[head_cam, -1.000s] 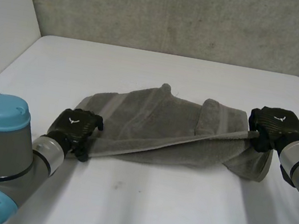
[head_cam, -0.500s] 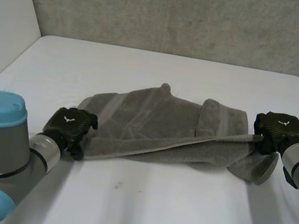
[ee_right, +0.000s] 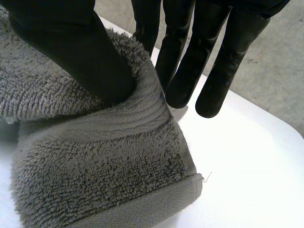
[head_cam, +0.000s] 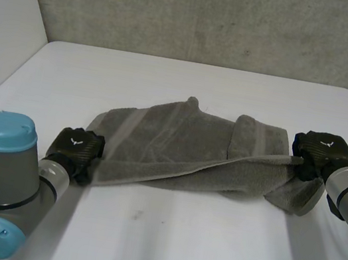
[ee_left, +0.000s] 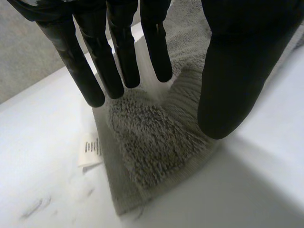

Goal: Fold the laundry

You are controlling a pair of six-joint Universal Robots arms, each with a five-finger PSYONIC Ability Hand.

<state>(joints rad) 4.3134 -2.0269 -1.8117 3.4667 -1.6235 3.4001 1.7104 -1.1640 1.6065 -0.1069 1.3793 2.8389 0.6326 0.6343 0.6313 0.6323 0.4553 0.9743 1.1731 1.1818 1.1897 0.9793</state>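
Our left robot hand [ee_left: 237, 71] is wide open above the towel [head_cam: 185, 145]. Our right robot hand [ee_right: 71, 52] pinches its other end. We should grip both corners, then lift evenly.

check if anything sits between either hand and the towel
Nothing visible does. The left hand is right at the left corner of the grey towel, which lies on the white table. The right hand pinches the towel's right end between its thumb and fingers.
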